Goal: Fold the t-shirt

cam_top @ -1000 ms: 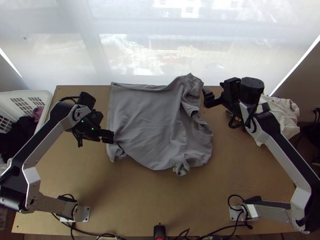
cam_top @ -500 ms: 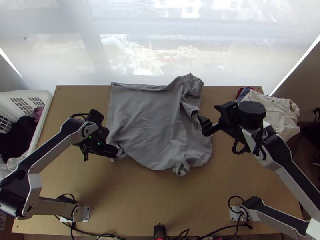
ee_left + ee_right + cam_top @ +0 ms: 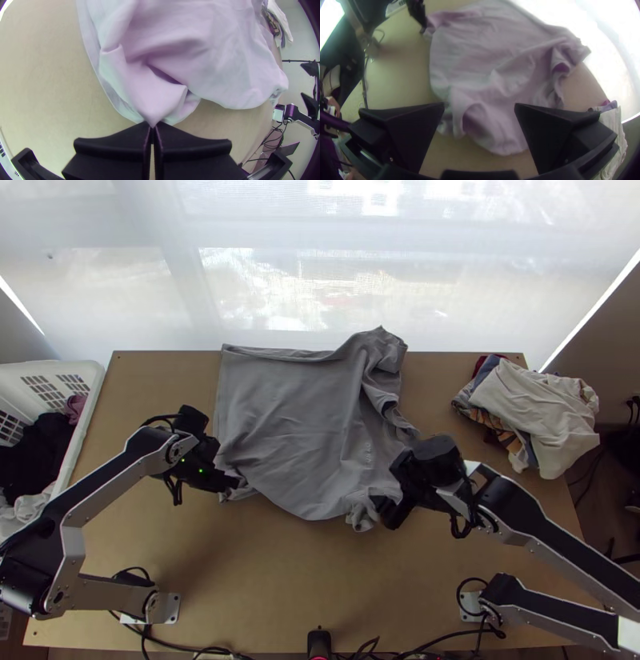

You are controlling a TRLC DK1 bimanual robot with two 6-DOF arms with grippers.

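Left gripper (image 3: pixel 152 126), closed, pinches t-shirt corner (image 3: pixel 155 106), likely as anchor; right gripper (image 3: pixel 479 104), wide open, empty, nears bunched sleeve (image 3: pixel 486 121), presumably to grasp.

We look steeply down from high over the 6 o'clock edge of the bench (image 3: pixel 264 580); our wrist views look closer, sharing the shirt (image 3: pixel 288 428).

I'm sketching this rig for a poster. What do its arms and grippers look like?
Both the left arm and the right arm have silver-grey links with black panels and black joints. Black cables loop near the wrists and bases. Each ends in wide, flat black jaws that taper toward the tips. Small green lights glow on the left wrist.
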